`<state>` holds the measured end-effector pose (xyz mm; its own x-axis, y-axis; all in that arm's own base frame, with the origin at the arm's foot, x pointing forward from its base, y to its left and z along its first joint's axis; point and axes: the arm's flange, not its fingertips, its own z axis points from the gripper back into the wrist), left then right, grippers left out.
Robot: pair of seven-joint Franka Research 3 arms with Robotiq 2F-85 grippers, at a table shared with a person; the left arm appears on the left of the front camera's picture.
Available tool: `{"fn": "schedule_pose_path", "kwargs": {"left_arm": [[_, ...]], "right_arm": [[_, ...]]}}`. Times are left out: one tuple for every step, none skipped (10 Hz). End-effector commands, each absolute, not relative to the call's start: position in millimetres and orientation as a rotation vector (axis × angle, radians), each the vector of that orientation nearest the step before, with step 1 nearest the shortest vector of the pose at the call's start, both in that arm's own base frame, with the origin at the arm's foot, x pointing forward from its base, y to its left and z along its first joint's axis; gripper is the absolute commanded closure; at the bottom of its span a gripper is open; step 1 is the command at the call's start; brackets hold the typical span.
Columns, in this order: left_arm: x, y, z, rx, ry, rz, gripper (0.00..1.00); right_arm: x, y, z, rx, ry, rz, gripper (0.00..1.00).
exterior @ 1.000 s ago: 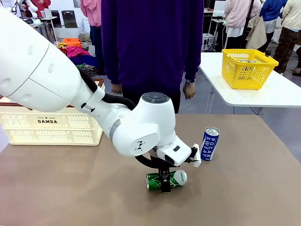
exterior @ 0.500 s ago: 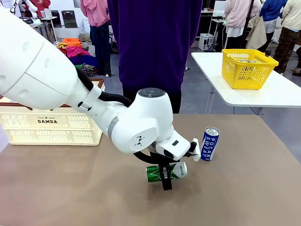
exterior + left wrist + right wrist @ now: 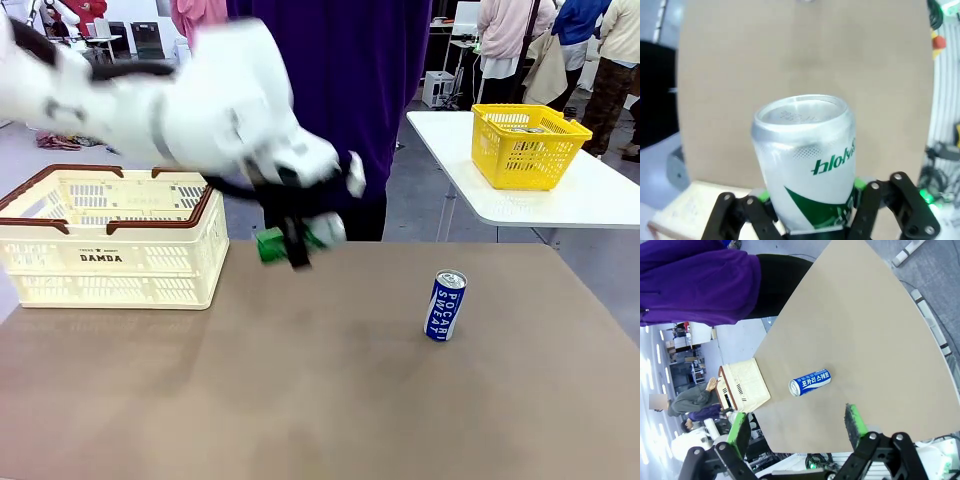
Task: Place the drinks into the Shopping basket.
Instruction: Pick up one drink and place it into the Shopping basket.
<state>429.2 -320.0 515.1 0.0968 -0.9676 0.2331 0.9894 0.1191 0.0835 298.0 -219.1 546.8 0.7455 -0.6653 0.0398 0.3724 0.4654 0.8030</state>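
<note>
My left gripper (image 3: 295,243) is shut on the green drink can (image 3: 268,245) and holds it in the air above the table, just right of the cream Shopping basket (image 3: 100,258) marked DAMDA. In the left wrist view the can (image 3: 807,150) fills the space between the fingers of the left gripper (image 3: 810,194), its silver top pointing away. A blue Pocari Sweat can (image 3: 445,305) stands upright on the table at the right. My right gripper (image 3: 795,427) hangs open high above the table, with the blue can (image 3: 810,382) and the basket (image 3: 742,385) far below it.
A person in a purple top (image 3: 330,80) stands at the far edge of the brown table (image 3: 300,400). A yellow basket (image 3: 525,145) sits on a white table at the back right. A corner of the cream basket (image 3: 680,212) shows below the left gripper.
The left gripper closed on the green can, lifted it off the table and swung it up and left toward the cream basket. The blue can has not moved.
</note>
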Motion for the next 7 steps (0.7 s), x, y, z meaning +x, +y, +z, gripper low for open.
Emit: {"fn": "schedule_pose_path", "kwargs": {"left_arm": [[461,-277,535,-0.076,-0.178,-1.391,1.0],[462,-250,539,0.009,-0.158,-1.362,1.0],[454,-234,542,0.014,-0.185,-1.337,1.0],[466,-249,547,-0.049,-0.188,-1.371,1.0],[466,-249,547,-0.049,-0.188,-1.371,1.0],[466,-249,547,-0.049,-0.188,-1.371,1.0],[466,-249,547,-0.049,-0.188,-1.371,1.0]], "right_arm": [[299,-221,549,0.88,-0.373,-0.642,0.0],[299,-221,549,0.88,-0.373,-0.642,0.0],[299,-221,549,0.88,-0.373,-0.642,0.0],[299,-221,549,0.88,-0.373,-0.642,0.0],[299,-221,549,0.88,-0.373,-0.642,0.0],[299,-221,549,0.88,-0.373,-0.642,0.0],[299,-221,549,0.88,-0.373,-0.642,0.0]]}}
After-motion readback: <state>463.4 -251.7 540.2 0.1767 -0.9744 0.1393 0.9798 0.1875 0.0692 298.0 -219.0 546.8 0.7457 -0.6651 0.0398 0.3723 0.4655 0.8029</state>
